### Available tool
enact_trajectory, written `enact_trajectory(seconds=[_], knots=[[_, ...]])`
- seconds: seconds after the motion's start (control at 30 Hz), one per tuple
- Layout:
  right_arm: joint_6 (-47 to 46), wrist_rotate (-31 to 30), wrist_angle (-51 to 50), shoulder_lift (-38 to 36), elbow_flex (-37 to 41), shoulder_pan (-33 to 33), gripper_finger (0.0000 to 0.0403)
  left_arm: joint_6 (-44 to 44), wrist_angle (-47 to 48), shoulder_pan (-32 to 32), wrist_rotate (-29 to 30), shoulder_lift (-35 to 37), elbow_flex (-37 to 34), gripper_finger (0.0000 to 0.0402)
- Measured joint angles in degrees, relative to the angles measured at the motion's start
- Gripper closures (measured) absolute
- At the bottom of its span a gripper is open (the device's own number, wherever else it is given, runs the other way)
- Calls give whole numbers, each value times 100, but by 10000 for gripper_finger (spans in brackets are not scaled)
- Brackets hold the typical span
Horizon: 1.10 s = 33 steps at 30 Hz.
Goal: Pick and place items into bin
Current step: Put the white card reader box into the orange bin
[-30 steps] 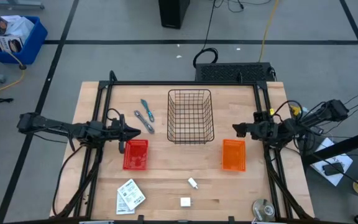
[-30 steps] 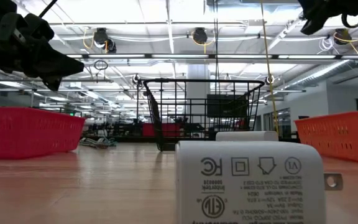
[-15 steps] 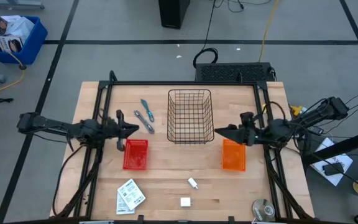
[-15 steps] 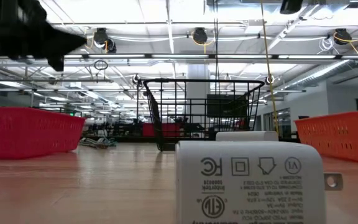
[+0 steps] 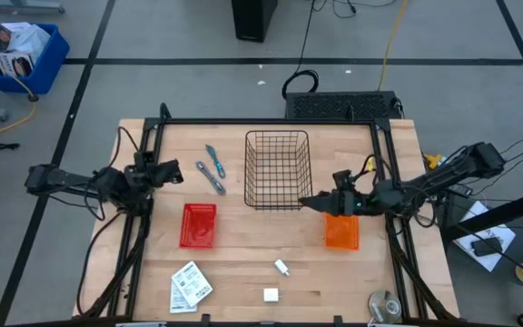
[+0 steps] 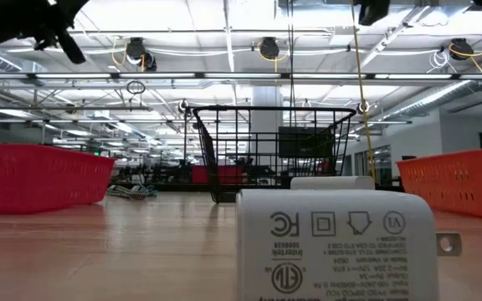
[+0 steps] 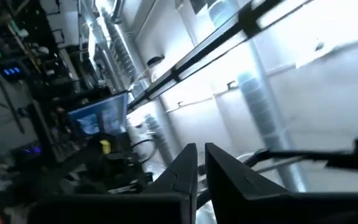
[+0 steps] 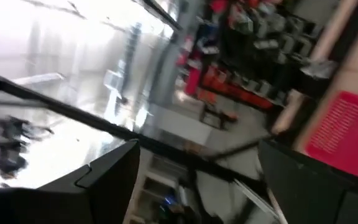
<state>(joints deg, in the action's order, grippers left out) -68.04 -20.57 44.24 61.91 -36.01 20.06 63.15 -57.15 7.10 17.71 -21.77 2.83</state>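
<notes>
From my seat, the black wire basket (image 5: 278, 169) at the middle of the bench (image 5: 243, 263) is my landmark. Far to its left, my left gripper (image 5: 178, 168) hangs over the bench edge beside the frame rail, above the red bin (image 5: 198, 224); in the left wrist view its two fingers (image 7: 185, 171) sit nearly together with only a thin slit between them, and they hold nothing. Between that gripper and the basket lie the two slim tools: the grey metal tool (image 5: 211, 177) nearer the gripper, and the blue-handled tool (image 5: 214, 160) just beside it, closer to the basket's left wall. Down toward the near edge, left of the basket, the white printed cards (image 5: 189, 285) lie flat in a loose overlapping pile. Below the basket, toward the near edge, I see two small white blocks: the first white block (image 5: 281, 267) sits nearer the basket, the second white block (image 5: 271, 295) nearer the bench edge, apart from each other. In the low view the nearer one fills the foreground (image 6: 337, 242), printed face toward the camera. My right gripper (image 5: 309, 201) points at the basket's lower right corner, just above the orange bin (image 5: 340, 228); the right wrist view shows its fingers (image 8: 114, 168) spread wide, empty.
</notes>
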Motion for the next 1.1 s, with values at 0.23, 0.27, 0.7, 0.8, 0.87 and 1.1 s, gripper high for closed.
enact_trajectory(seconds=[0.23, 0.27, 0.7, 0.8, 0.87, 1.1], knots=[[295, 233, 648, 435, -50, 476, 83, -23, 187, 377, -235, -786, 881, 366], [255, 194, 484, 481, -116, 589, 83, -15, 325, 463, -287, -941, 1057, 366], [-580, 463, -2459, 1234, -1344, 728, 83, 1190, 4207, 1981, -1165, -2339, 3120, 366], [-798, 906, -2484, 1653, -1468, 605, 83, 1365, 4241, 2520, -771, -2436, 3188, 366], [-938, 1079, -2477, 1957, -1549, 576, 83, 1596, 4218, 2920, -517, -2493, 3215, 366], [-1099, 1412, -2465, 3002, -2040, 575, 83, 2742, 4827, 4051, 64, -2736, 3206, 366]])
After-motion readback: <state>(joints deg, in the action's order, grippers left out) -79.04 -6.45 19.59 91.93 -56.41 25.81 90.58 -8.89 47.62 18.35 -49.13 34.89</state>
